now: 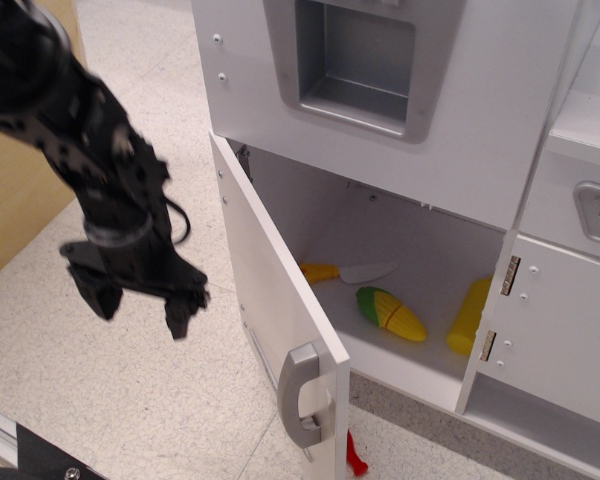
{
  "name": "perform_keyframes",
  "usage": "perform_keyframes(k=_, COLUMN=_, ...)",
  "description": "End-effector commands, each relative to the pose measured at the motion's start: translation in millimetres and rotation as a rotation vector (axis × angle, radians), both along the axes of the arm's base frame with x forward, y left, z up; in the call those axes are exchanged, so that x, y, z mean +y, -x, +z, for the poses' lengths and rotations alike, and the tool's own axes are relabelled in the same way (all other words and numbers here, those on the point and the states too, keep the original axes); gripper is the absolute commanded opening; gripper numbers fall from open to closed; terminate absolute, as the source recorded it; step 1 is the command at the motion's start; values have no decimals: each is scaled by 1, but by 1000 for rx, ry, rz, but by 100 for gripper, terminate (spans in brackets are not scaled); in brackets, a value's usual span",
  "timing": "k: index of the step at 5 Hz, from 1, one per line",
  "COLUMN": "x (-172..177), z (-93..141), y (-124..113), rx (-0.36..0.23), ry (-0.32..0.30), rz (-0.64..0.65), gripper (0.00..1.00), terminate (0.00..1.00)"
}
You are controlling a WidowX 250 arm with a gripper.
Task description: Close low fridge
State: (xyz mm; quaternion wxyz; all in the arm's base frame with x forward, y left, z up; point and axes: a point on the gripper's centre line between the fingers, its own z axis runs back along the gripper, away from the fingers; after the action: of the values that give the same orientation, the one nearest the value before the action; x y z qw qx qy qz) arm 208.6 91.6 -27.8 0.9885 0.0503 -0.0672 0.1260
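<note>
The low fridge [420,250] is a white compartment under the panel with the grey dispenser. Its flat white door [270,290] stands partly open, swung out to the left, with a grey curved handle [300,395] near its lower front edge. My black gripper [140,305] hangs open and empty to the left of the door, on its outer side, a short gap away from the door face. Inside the fridge lie a toy corn cob [390,312], a yellow piece [468,315] and a toy knife [345,272].
A taller white panel with a grey recessed dispenser [355,60] sits above. A handle-less white cabinet door with metal hinges [555,330] is at right. A red toy bottle [355,458] lies on the floor under the door. A wooden panel [10,215] stands at left.
</note>
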Motion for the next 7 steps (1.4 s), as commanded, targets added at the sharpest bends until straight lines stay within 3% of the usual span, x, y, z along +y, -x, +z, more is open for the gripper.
perform_keyframes(k=1, x=-30, z=-21, y=-31, rx=-86, ry=48, rz=70, gripper=100, terminate=0)
perform_keyframes(k=2, x=-49, z=-30, y=-47, rx=-86, ry=83, rz=104, gripper=100, terminate=0)
perform_keyframes(k=4, x=-77, z=-39, y=-84, rx=-105, ry=94, rz=157, gripper=100, terminate=0)
perform_keyframes(k=7, x=-82, z=-44, y=-133, rx=-152, ry=91, rz=263, gripper=100, terminate=0)
